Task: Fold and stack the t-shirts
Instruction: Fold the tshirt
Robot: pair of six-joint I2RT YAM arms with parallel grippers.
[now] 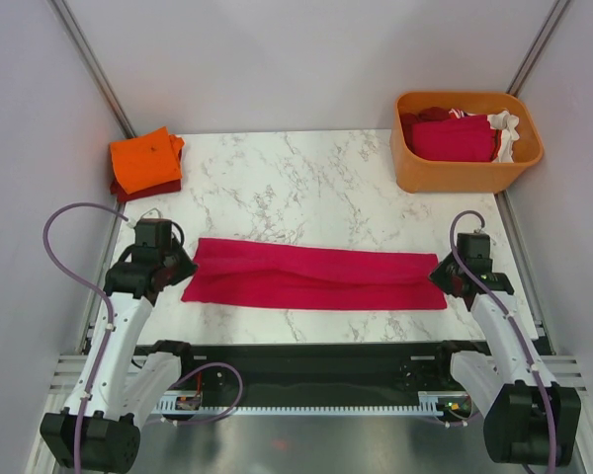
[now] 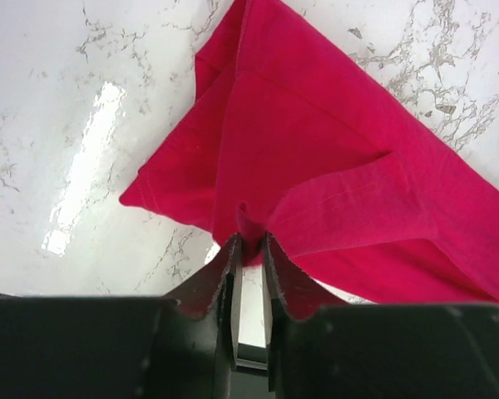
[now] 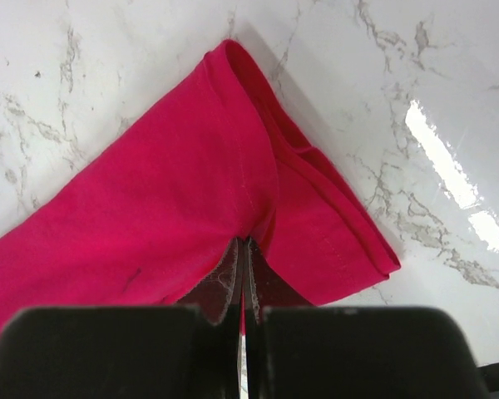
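Observation:
A crimson-pink t-shirt [image 1: 311, 275] lies folded into a long band across the front of the marble table [image 1: 306, 188]. My left gripper [image 1: 178, 272] is slightly open at the band's left end; the left wrist view shows the cloth [image 2: 316, 158] at my fingertips [image 2: 249, 243]. My right gripper [image 1: 445, 278] is shut on the right end; the right wrist view shows the cloth [image 3: 175, 191] pinched between the closed fingers [image 3: 243, 245]. A folded orange t-shirt [image 1: 144, 158] lies on a dark red one [image 1: 138, 190] at the back left.
An orange plastic tub [image 1: 465, 170] at the back right holds dark red [image 1: 455, 136] and white [image 1: 506, 130] shirts. Grey walls enclose the table on three sides.

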